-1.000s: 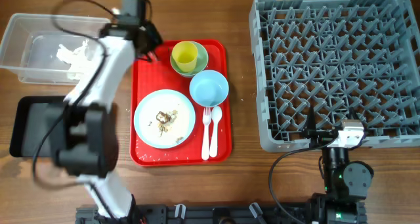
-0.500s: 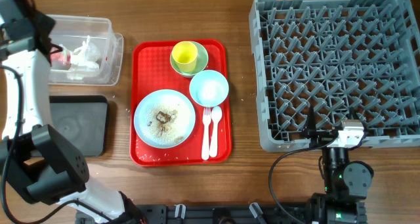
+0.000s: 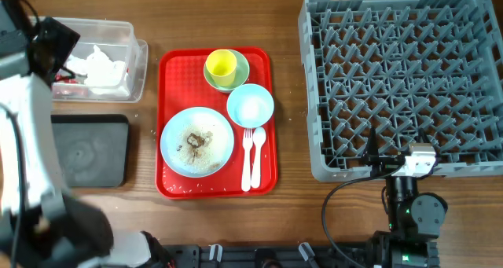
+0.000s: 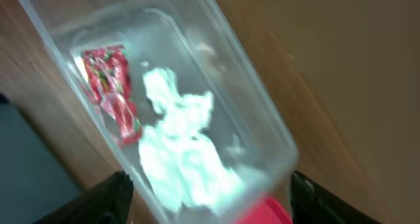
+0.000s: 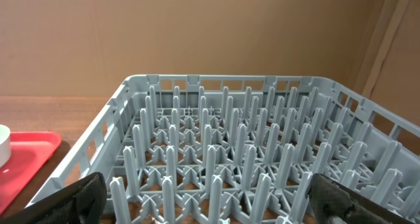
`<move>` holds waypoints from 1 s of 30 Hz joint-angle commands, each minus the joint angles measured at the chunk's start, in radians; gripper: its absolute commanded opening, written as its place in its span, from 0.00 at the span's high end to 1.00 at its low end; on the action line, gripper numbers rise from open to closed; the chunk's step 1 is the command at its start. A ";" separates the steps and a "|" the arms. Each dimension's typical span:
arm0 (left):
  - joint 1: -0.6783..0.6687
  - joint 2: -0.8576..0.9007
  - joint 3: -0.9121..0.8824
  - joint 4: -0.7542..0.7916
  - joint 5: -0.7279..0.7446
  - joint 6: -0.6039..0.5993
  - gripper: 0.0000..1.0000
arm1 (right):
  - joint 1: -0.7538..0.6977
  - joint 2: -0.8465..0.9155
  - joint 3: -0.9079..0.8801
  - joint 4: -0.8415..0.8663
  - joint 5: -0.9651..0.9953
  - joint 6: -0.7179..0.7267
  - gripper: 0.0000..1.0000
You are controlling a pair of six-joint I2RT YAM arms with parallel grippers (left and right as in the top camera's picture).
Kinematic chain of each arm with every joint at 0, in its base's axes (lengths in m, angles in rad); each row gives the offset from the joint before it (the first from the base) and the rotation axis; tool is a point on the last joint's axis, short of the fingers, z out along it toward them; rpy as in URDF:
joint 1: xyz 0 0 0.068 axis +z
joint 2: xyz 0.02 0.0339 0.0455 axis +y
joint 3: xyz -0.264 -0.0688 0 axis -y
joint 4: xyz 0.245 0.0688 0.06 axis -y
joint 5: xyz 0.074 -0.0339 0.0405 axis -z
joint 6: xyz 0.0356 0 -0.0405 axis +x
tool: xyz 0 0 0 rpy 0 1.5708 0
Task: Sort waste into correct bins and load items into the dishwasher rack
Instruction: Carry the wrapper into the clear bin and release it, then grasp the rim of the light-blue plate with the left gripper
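The left gripper (image 4: 210,184) is hovering above the tub (image 4: 197,53), jaws apart; napkins (image 4: 184,152) and a wrapper (image 4: 111,86) are lying inside. Far from the tub, the right gripper (image 5: 209,192) is resting, jaws apart.

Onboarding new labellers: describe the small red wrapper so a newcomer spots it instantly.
In the overhead view's upper left, left of the red plastic serving tray, sits a clear rectangular plastic tub. Inside lie crumpled white paper napkins and, beside them, the small red wrapper. It is the tub's only red item; the rest is white.

Wooden table (image 3: 288,103), plain brown wall (image 5: 197,27)
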 commanded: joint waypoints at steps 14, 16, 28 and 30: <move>-0.287 -0.261 -0.105 -0.489 0.136 0.065 0.32 | -0.004 -0.005 -0.001 0.002 0.009 -0.005 0.00; -0.386 -0.261 -0.154 -0.481 0.135 0.065 0.30 | -0.004 -0.005 -0.001 0.002 0.009 -0.005 0.00; -0.853 -0.206 -0.484 -0.174 0.010 -0.002 0.55 | -0.004 -0.005 -0.001 0.002 0.009 -0.005 0.00; -0.909 -0.145 -0.484 -0.144 -0.010 -0.014 0.57 | -0.004 -0.005 -0.001 0.002 0.009 -0.005 0.00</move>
